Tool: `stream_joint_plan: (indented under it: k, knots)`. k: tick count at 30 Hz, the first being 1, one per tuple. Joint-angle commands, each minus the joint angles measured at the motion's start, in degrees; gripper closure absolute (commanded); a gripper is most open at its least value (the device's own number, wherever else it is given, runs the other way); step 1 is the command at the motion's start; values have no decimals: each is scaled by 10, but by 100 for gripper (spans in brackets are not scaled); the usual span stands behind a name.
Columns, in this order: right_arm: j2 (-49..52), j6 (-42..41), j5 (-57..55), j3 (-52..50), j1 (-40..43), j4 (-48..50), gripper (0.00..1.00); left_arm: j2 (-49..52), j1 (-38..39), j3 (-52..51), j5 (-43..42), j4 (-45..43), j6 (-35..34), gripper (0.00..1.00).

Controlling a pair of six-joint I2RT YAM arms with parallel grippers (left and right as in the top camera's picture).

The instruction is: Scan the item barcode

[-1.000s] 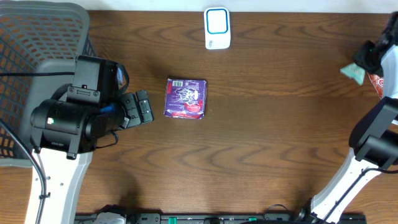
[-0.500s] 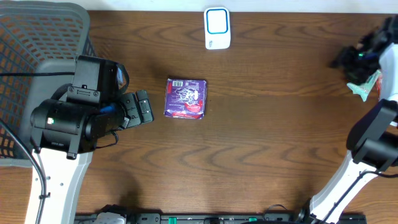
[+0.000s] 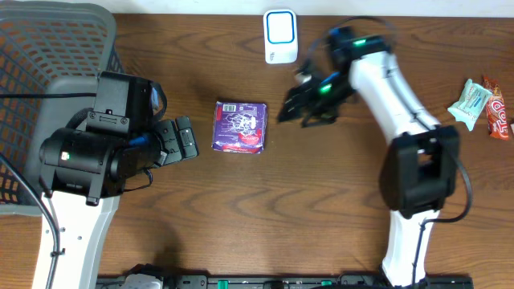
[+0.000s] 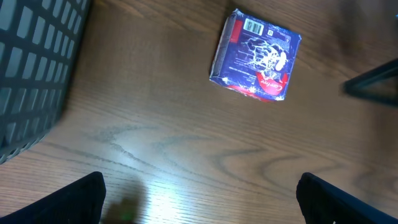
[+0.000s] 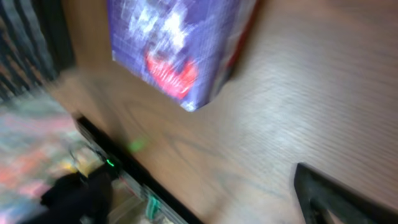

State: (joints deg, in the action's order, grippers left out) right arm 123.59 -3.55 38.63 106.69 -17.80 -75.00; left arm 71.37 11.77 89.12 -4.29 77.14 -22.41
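Your right gripper [image 3: 295,115], jaws spread and empty, just beside the purple packet [image 3: 239,127], barcode up, your left gripper [image 3: 187,138] likewise agape.

glossy purple packet [image 3: 239,127] on smooth, grained wood table [image 3: 321,201]; matt grey plastic lattice basket [image 3: 48,40]

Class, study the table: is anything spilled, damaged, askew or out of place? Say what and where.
Nothing stands out. The purple packet lies flat in the middle of the table, barcode up; the white scanner sits at the far edge; two snack wrappers lie at the right edge. Nothing is spilled.
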Motion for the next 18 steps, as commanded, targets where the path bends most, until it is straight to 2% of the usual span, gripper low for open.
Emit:
stream_joint_plan:
  k: [1,7,14,18]
  knots:
    - [-10,-31,-67,-2,-33,10,1,1,-2,0,7,2,7,2]
    - [-10,-116,-170,-2,-31,49,1,1,-2,0,7,2,7,2]
    - [-10,-118,-274,-2,13,61,1,1,-2,0,7,0,7,2]
    - [-10,-118,-282,-2,25,61,1,1,-2,0,5,-3,7,2]
